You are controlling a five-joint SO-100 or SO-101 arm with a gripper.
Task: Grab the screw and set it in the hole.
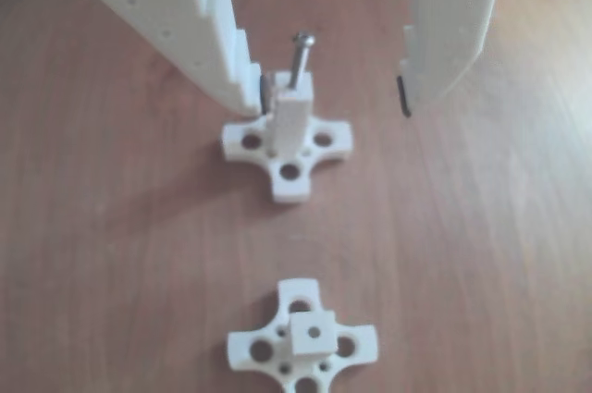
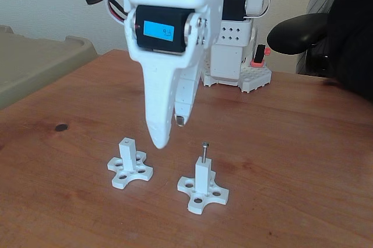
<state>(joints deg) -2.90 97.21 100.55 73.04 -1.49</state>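
Note:
The screw (image 1: 301, 58) stands nearly upright in the top of a white square post (image 1: 289, 120) on a cross-shaped base (image 1: 289, 176); its head and upper shaft stick out. The fixed view shows the same screw (image 2: 205, 151) in the right-hand post (image 2: 203, 175). My gripper (image 1: 329, 102) is open, its white fingers apart from the screw. In the fixed view the gripper (image 2: 169, 131) hangs above the table between the two bases. A second post (image 1: 308, 336) shows an empty hole (image 1: 314, 330) in its end face.
The second cross base (image 2: 129, 169) stands left of the first on the wooden table (image 2: 291, 160). The arm's white mount (image 2: 233, 55) is at the back, a black chair (image 2: 303, 32) at the right, a beige bin (image 2: 35, 61) at the left.

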